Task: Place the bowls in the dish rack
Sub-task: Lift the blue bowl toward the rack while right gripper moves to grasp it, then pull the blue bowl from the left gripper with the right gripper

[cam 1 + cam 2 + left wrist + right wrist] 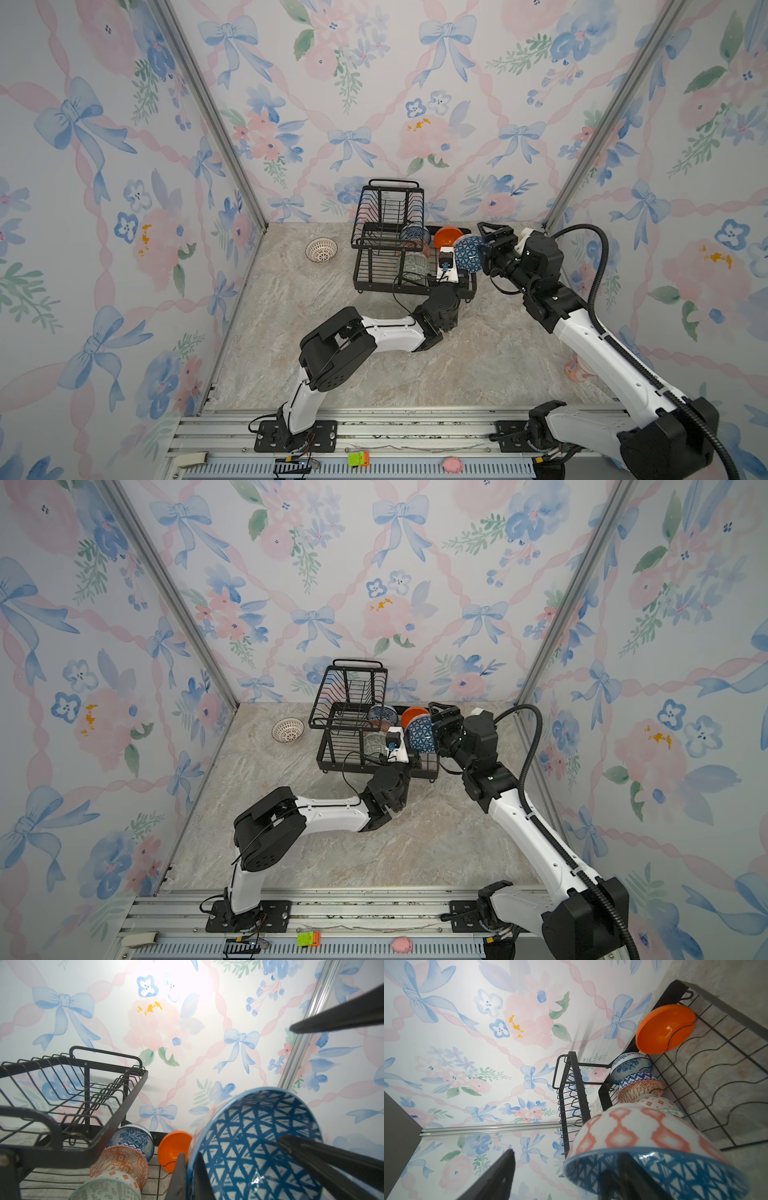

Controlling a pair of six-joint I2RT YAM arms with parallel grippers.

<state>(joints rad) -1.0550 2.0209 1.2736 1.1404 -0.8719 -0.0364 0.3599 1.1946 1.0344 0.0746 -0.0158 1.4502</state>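
Observation:
The dark blue geometric bowl (468, 253) (419, 733) is held on edge above the right end of the dish rack (374, 274) (332, 754). My left gripper (190, 1157) is shut on its rim. My right gripper (565, 1153) is open: one finger (311, 1153) reaches inside the bowl, the other (332, 1016) stands well clear of its outside. In the lower tray stand the plain orange bowl (446, 237) (662, 1028), the blue-and-white bowl (133, 1136), the red-orange patterned bowl (120, 1161) and the grey-green bowl (108, 1190). The white lattice bowl (321, 250) sits on the table left of the rack.
The rack's raised upper basket (124, 1095) holds nothing and stands at the back left of the tray. Wallpapered walls close the table on three sides. A pink object (575, 368) lies by the right wall. Small items (358, 458) rest on the front rail.

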